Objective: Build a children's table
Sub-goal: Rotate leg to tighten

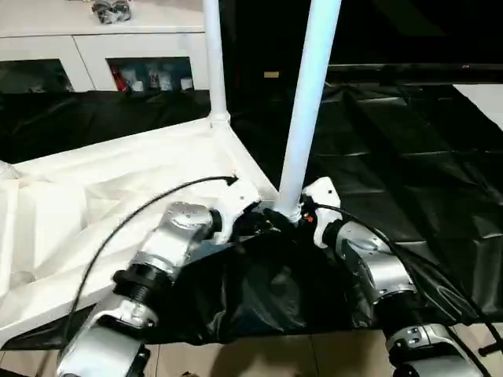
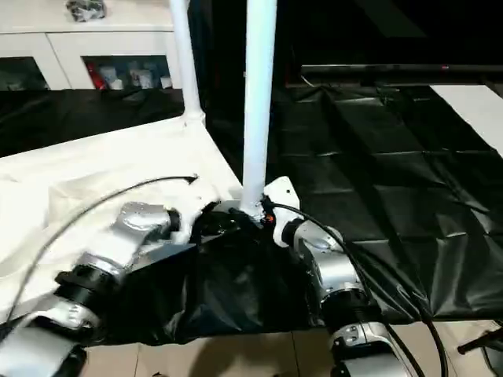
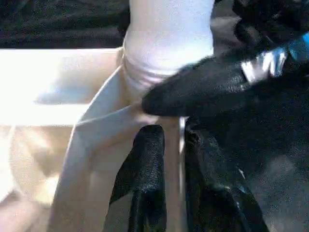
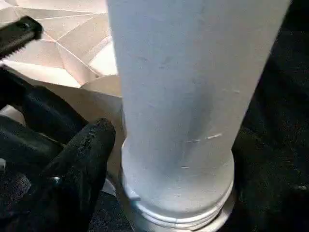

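- Upside down, the white tabletop (image 1: pixel 118 181) lies on a black sheet (image 1: pixel 409 157) spread over a table, ribbed underside up
- At the tabletop's near corner a white leg (image 1: pixel 308 102) stands upright in its round socket (image 4: pixel 176 212); this near leg serves as the landmark below
- Beyond the near leg, a second leg (image 1: pixel 213 59) rises from the tabletop's far corner socket
- Left of the near leg's foot, the left end effector (image 3: pixel 171 169) reaches in over the tabletop's edge, its two black fingers (image 3: pixel 145 174) a narrow gap apart with the tabletop's thin rim running between them; whether they press on that rim cannot be told
- Right of the near leg's foot sits the right end effector (image 1: pixel 302 214), with its fingers spread wide on either side of the leg's base; one black finger (image 4: pixel 82 164) lies just beside the socket collar, and no firm clamp on the leg shows
- Behind both legs, well apart from them, a white cabinet (image 1: pixel 94 47) with glass doors stands at the black sheet's far edge
- Loose black sheet bunches up just in front of the near leg, between the two silver forearms
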Controlling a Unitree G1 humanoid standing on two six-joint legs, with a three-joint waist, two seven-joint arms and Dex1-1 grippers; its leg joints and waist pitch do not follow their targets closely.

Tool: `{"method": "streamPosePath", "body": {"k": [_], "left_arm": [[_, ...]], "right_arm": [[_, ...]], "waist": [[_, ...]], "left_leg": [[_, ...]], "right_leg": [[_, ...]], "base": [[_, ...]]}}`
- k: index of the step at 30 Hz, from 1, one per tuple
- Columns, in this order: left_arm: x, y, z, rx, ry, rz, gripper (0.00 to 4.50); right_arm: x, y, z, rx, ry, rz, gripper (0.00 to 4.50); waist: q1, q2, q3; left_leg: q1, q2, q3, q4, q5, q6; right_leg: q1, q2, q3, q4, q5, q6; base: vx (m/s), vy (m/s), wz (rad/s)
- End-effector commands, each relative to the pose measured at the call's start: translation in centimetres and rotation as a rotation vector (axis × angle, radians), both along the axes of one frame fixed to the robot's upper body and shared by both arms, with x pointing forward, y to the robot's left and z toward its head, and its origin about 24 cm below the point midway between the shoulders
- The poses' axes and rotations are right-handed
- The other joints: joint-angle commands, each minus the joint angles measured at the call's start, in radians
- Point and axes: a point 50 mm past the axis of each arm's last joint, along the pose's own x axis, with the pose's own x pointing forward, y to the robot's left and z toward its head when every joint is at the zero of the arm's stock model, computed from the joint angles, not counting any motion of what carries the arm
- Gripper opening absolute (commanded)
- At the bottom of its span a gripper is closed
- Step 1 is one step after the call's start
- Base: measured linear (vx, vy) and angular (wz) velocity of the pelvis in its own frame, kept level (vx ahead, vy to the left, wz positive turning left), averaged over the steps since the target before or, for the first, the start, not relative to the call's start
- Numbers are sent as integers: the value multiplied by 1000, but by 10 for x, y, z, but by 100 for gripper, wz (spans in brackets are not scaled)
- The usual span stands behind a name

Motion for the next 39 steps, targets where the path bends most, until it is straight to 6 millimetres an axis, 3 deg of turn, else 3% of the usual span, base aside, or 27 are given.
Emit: {"method": "streamPosePath", "body": {"k": [1,5,13,16,22,27,35,36,39], "left_arm": [[1,7,7,8,-12,4,116],[-4,14,15,-6,-11,-7,153],[-6,12,9,-34,47,6,153],[-8,8,4,-44,76,15,153],[-7,11,-2,-29,89,46,153],[-4,18,-5,-1,84,71,138],[-6,21,-7,-13,100,40,59],[-6,21,-7,-15,102,38,43],[-10,19,-8,-24,109,-10,26]], "right_arm": [[0,0,0,-5,8,25,392],[1,-10,3,-1,-1,16,392],[1,-12,3,-7,4,11,392],[1,-11,2,-10,4,17,392],[2,-11,3,-21,2,22,392],[2,-12,3,-28,-2,26,392],[4,-13,6,-34,-8,54,392],[4,-13,6,-32,-7,60,421],[3,-14,7,-34,7,107,432]], "waist": [[8,-2,-58],[10,-1,-56],[11,-2,-57],[12,-2,-59],[11,-4,-59],[12,-6,-57],[10,-7,-58],[10,-6,-58],[11,-6,-59]], "left_leg": [[1,26,-15,-58,-238,48],[3,26,-11,-55,-225,60],[2,24,-12,-55,-232,45],[1,24,-11,-53,-213,53],[0,22,-12,-52,-212,58],[1,23,-12,-52,-226,55],[1,22,-12,-52,-231,52],[1,22,-13,-52,-230,54],[0,23,-12,-49,-216,63]], "right_leg": [[51,-52,39,-60,-214,-218],[49,-49,38,-57,-190,-239],[51,-49,38,-59,-221,-218],[52,-49,38,-55,-181,-232],[53,-48,37,-57,-197,-224],[52,-49,37,-59,-219,-220],[51,-49,37,-61,-247,-209],[51,-50,37,-60,-242,-212],[52,-49,37,-56,-213,-220]], "base": [[0,0,0],[0,0,0],[0,0,0],[0,0,0],[0,0,0],[0,0,0],[0,0,0],[0,0,0],[0,0,0]]}}
